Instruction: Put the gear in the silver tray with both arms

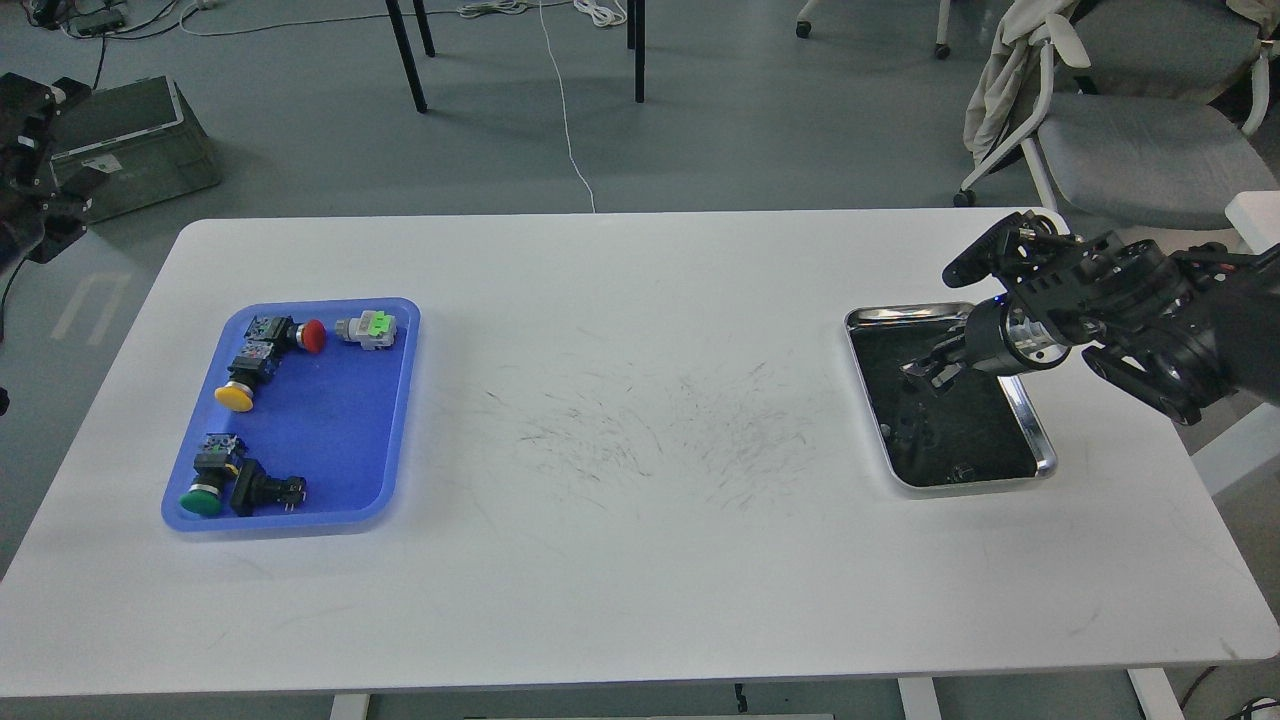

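The silver tray lies at the right of the white table, its dark bottom showing small glints. My right arm comes in from the right, and its gripper hovers over the tray's far half, pointing left. Its dark fingers blur into the tray bottom, so I cannot tell whether they are open or hold anything. My left arm stays off the table at the far left edge, its gripper dark and unclear. The gear parts are push-button switches in the blue tray: red, yellow, green, grey-green, black.
The white table has scuff marks at its middle. Behind it on the floor stand chair legs, a white cable, a grey box at the left and a grey office chair at the right.
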Robot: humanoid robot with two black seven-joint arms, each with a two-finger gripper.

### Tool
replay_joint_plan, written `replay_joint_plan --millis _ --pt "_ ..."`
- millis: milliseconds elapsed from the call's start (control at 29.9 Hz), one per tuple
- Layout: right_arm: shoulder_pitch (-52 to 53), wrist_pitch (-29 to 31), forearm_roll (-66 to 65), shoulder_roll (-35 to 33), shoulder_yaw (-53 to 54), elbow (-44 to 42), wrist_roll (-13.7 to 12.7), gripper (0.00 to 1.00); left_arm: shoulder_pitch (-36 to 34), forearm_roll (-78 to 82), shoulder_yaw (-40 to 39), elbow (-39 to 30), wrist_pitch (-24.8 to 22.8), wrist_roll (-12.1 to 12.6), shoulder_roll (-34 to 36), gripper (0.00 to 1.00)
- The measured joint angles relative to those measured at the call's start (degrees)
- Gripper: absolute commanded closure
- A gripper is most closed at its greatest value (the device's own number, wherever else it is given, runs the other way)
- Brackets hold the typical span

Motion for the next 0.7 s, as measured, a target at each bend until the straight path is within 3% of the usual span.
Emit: replay_joint_plan --millis 434,702 --pt "3.36 0.43 22.60 -2.14 5.58 -2.35 -0.01 0.13 0.00 0.19 0.27 -0.34 0.00 0.00 0.26 0.01" --pt "3.29 -0.79 35.76 -7.48 16.87 -4.77 -0.01 0.13 0.06 -0.40 -0.07 -0.32 0.00 -0.01 0.11 0.01"
